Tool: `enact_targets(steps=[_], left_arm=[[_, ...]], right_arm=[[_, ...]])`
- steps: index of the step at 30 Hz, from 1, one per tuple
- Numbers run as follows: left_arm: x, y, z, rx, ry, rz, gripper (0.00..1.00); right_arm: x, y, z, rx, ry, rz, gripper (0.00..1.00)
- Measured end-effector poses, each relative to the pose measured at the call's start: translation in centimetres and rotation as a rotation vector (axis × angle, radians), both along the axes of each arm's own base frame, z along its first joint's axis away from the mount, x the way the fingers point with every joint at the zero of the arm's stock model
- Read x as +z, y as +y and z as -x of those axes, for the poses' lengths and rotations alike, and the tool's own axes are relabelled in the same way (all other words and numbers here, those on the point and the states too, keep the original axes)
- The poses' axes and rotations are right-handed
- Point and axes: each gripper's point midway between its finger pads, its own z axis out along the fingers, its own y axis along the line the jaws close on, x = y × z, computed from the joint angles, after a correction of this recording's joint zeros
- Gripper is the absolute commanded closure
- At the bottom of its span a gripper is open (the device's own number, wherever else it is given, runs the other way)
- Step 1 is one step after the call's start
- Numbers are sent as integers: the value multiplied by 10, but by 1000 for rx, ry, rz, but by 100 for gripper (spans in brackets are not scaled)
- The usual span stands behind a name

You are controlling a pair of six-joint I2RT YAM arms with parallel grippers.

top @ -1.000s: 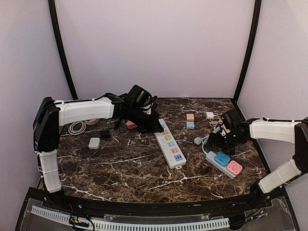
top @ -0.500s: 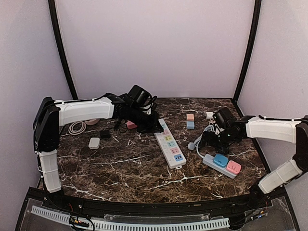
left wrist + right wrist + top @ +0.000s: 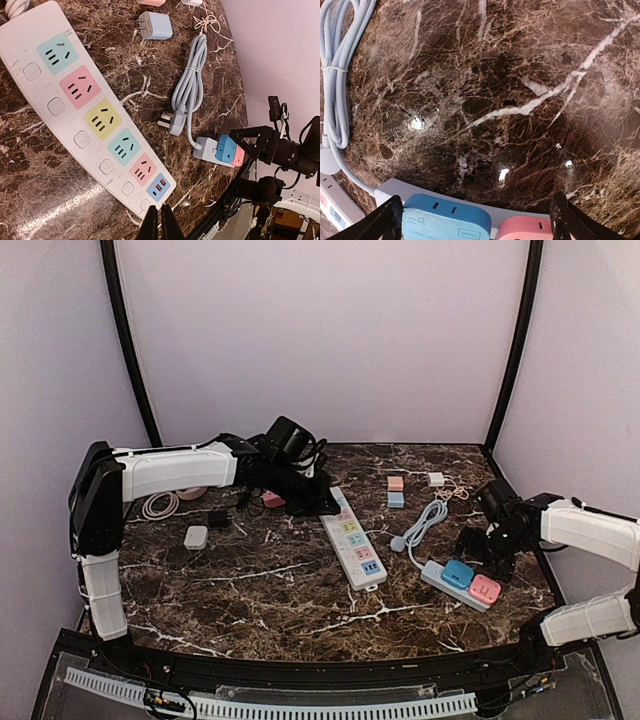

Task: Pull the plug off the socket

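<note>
A small grey socket strip (image 3: pixel 430 573) lies at the right of the marble table. A blue plug (image 3: pixel 459 573) and a pink plug (image 3: pixel 486 588) sit in it side by side. My right gripper (image 3: pixel 489 552) hovers just behind them, open. In the right wrist view its fingers (image 3: pixel 384 224) stand wide on either side of the blue plug (image 3: pixel 446 221) and the pink plug (image 3: pixel 526 232), with nothing held. My left gripper (image 3: pixel 160 224) is shut and empty, pointing down at the long white power strip (image 3: pixel 65 107). From there the blue plug (image 3: pixel 226 148) shows far off.
The grey strip's bundled cable (image 3: pixel 426 520) runs back from it. Loose pink (image 3: pixel 396 483) and blue (image 3: pixel 396 500) plugs and a white adapter (image 3: pixel 436 479) lie behind. A grey adapter (image 3: pixel 196 536), a black one (image 3: pixel 217 518) and a coiled white cable (image 3: pixel 158 506) are at the left.
My right arm has swung to the right, from over the cable to behind the two plugs, uncovering the cable bundle. Its jaws stayed open. The left arm has not moved.
</note>
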Motion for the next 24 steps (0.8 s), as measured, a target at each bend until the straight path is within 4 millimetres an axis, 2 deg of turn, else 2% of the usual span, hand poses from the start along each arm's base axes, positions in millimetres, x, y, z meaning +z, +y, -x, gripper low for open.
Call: enact_targets(steps=[6,10,14,18,20,24], left_arm=[[1,-1,1,-7,3,7,95],[3,-3,1,-11,-1,18,95],[4,-4,0,-13,-5,23,96],[4,-4,0,-15,-8,25,96],[4,-4,0,-15,-8,25,96],[4,-5,0,-17,-9,28,96]], right_arm=[[12,1,21,-40,-21,-80,1],[10,3,33,-70,-2,-125,1],[9,8,30,-70,-20,-150,1],[11,24,21,-14,-55,-181,1],[11,42,19,35,-56,-230,1],[-3,74,41,147,63,-294,1]])
